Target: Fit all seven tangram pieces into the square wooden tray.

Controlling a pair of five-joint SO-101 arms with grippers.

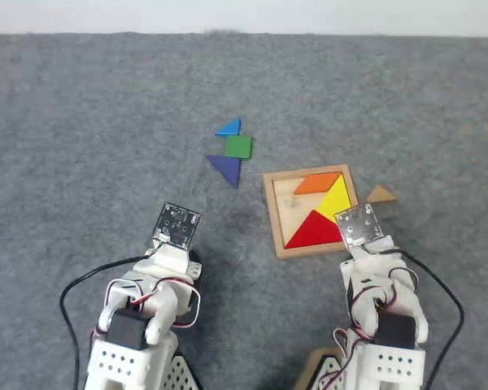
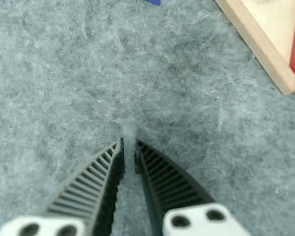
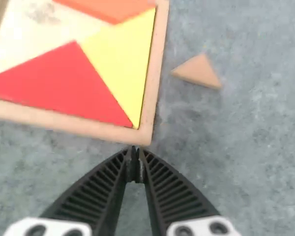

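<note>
With the left gripper [image 2: 129, 144] and right gripper [image 3: 134, 154] both pinched together and empty, the tan triangle [image 1: 381, 194], flat at three o'clock of the tray [image 1: 271, 207], looked light, stiff and thin, likely best nipped across its edges.

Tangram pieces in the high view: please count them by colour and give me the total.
orange piece: 1
yellow piece: 1
red piece: 1
light blue piece: 1
green piece: 1
dark blue piece: 1
tan piece: 1
Total: 7
</note>
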